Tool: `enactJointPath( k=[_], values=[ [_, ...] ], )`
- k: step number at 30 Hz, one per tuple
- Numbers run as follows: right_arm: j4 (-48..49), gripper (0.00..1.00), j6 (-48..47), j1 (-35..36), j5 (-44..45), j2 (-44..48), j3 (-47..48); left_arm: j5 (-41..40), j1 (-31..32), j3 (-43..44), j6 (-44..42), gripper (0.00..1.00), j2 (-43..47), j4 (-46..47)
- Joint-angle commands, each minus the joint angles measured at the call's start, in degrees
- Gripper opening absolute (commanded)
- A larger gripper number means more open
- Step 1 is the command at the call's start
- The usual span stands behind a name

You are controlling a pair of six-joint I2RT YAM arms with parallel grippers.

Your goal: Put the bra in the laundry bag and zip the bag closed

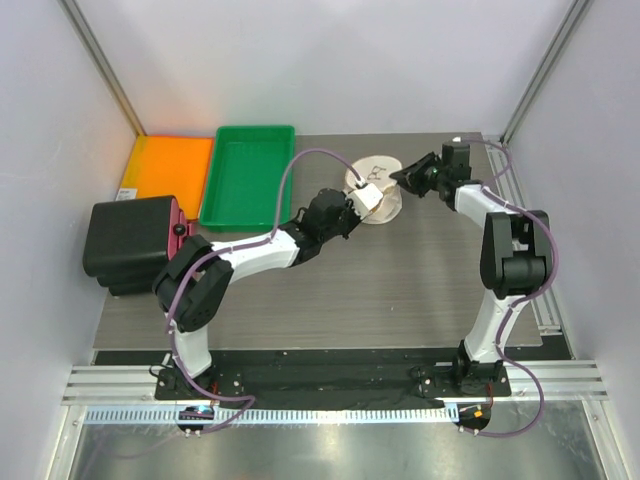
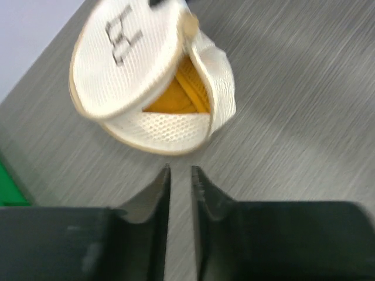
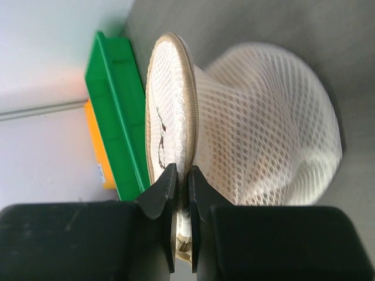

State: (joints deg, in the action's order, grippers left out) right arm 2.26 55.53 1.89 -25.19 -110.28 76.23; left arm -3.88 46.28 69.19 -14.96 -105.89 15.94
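The laundry bag [image 1: 384, 203] lies at the back middle of the table, its round lid [image 1: 378, 167] with a dark mark lifted part-way open. In the left wrist view the orange-yellow bra [image 2: 176, 96] shows inside the bag [image 2: 164, 129], under the lid. My right gripper [image 1: 405, 178] is shut on the bag's lid rim [image 3: 186, 193] by the zipper, with the mesh body [image 3: 263, 117] to the right of it. My left gripper [image 1: 368, 196] sits just short of the bag's near side. Its jaws [image 2: 180, 170] are almost together with nothing between them.
A green tray [image 1: 248, 175] and a flat orange tray [image 1: 168, 165] stand at the back left. A black box-like object [image 1: 130, 240] sits at the left edge. The green tray [image 3: 114, 105] also shows behind the bag in the right wrist view.
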Motion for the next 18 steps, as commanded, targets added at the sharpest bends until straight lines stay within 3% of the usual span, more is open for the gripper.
enactJointPath(
  k=[1,7,10,13,18],
  values=[
    [1.53,0.01,5.2,2.93,3.12,8.22,-6.35,3.7,-1.02,2.0,4.59,0.34,2.18,4.27],
    [0.29,0.01,14.41,5.4,10.5,13.07,-12.67,5.55,-0.76,2.18,5.91,0.54,1.56,6.81],
    [-1.02,0.01,16.98,6.46,14.28,15.35,-14.09,4.85,-0.49,1.56,6.52,0.54,1.74,9.45],
    [-6.73,0.01,17.77,8.12,17.88,16.06,-12.16,4.5,-0.14,1.74,6.52,0.44,1.3,10.42],
    [-8.85,0.01,18.56,9.62,18.25,15.36,-10.66,2.75,1.26,2.09,4.68,0.41,-0.02,12.36]
  ],
)
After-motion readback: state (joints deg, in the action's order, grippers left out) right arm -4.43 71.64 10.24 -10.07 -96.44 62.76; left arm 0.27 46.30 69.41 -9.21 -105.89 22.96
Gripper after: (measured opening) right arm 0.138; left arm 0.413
